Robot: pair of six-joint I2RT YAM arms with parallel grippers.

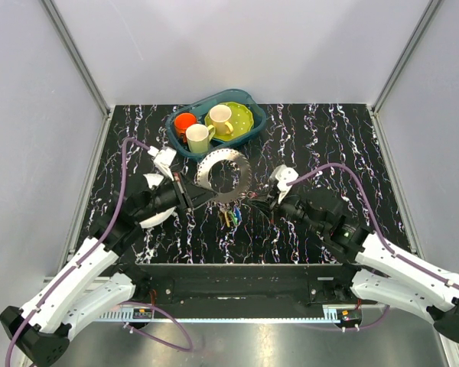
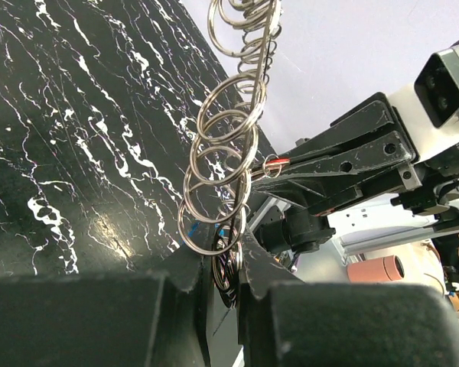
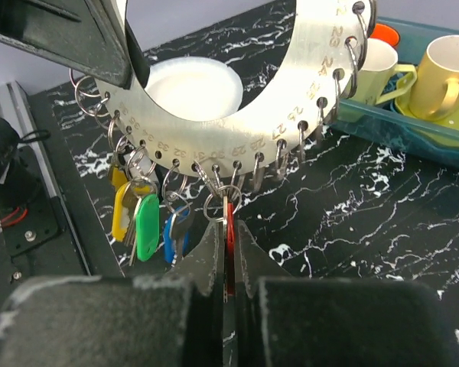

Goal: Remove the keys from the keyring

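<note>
The keyring (image 1: 223, 177) is a flat grey metal ring with numbered holes, held up above the table; small split rings (image 2: 222, 153) hang along its rim. My left gripper (image 1: 197, 197) is shut on its left edge, seen edge-on between the jaws in the left wrist view (image 2: 228, 264). Yellow (image 3: 125, 210), green (image 3: 146, 225) and blue (image 3: 176, 233) keys hang from its lower rim (image 3: 237, 138). My right gripper (image 3: 228, 241) is shut on a red key (image 3: 229, 229) that hangs from a split ring; this gripper also shows in the top view (image 1: 254, 197).
A teal tray (image 1: 249, 136) at the back holds two cream mugs (image 1: 199, 138), an orange cup (image 1: 185, 121) and a green plate (image 1: 241, 116). A white plate (image 1: 154, 206) lies under my left arm. Metal frame posts stand at both back corners.
</note>
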